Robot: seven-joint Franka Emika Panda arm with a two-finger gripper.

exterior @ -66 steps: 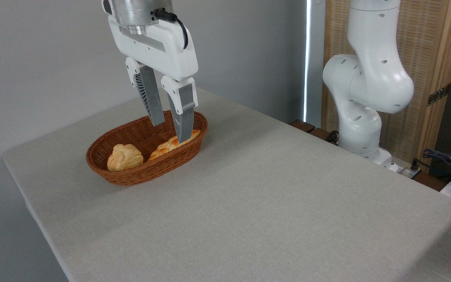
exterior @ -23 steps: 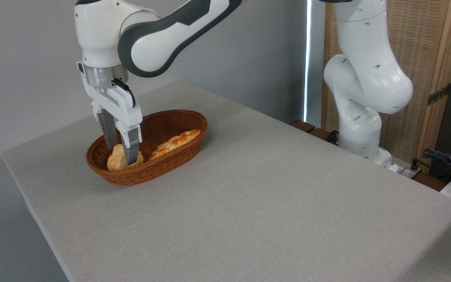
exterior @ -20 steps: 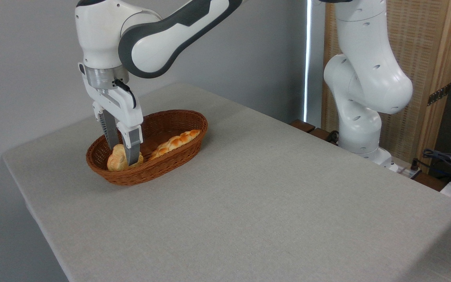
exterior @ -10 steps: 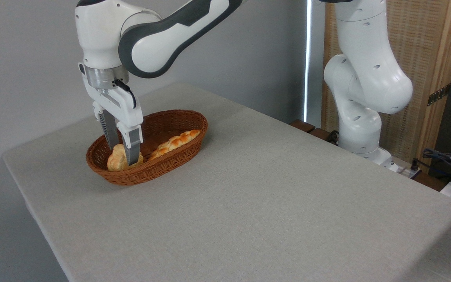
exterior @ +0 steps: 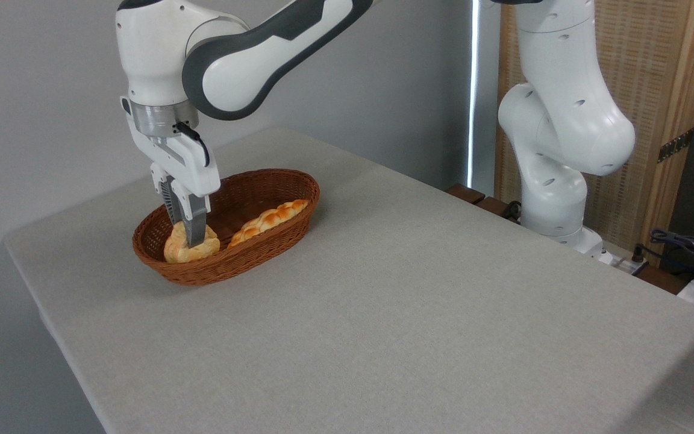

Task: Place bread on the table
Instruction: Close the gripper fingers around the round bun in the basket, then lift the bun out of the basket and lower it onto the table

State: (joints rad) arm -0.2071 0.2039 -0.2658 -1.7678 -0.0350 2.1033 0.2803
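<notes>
The bread (exterior: 173, 249), a small lumpy golden bun, lies in the left end of a brown wicker basket (exterior: 275, 240) at the back left of the grey-beige table (exterior: 395, 313). My gripper (exterior: 188, 239) reaches straight down into the basket. Its fingers are half open around the bun's top, still closing on it. The near finger hides the bun's middle, and the bun rests low in the basket.
A long braided golden-brown loaf (exterior: 270, 219) lies in the basket's right half, next to the bun. The arm's white base (exterior: 555, 181) stands beyond the table's far right edge, with cables (exterior: 687, 246) further right. A wall runs behind the basket.
The fingers, which straddled the bun half a second ago, are closing in on it. Before that the gripper came left and down from above the braided loaf.
</notes>
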